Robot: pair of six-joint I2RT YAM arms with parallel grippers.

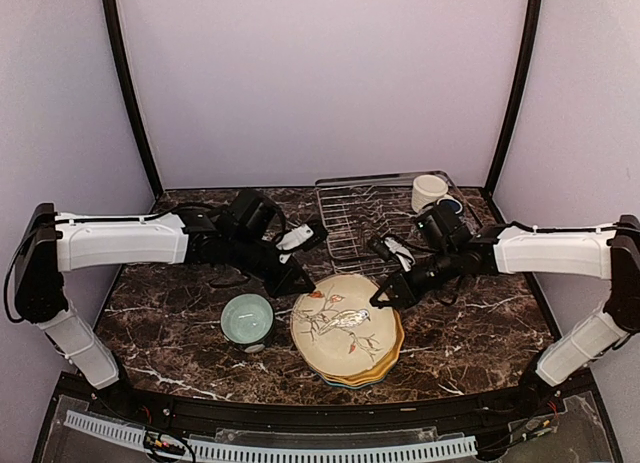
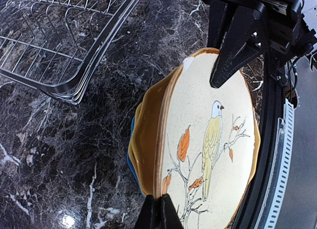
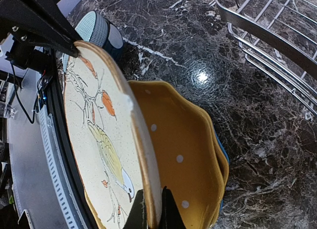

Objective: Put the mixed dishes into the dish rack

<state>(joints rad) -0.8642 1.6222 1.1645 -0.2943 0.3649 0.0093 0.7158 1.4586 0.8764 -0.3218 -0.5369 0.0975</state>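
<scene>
Lifting bird plate (image 3: 99, 140): right fingers (image 3: 135, 212) clamped on its rim, left fingers (image 2: 148, 215) shut, bracing opposite edge; next, slotting upright into dish rack (image 1: 350, 218).

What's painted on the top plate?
The top plate shows a yellow, white-headed bird on a branch with orange leaves, on speckled cream. Clearest in the left wrist view.

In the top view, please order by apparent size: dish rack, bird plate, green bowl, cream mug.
1. dish rack, partly covered
2. bird plate, nearly as large
3. green bowl
4. cream mug
</scene>
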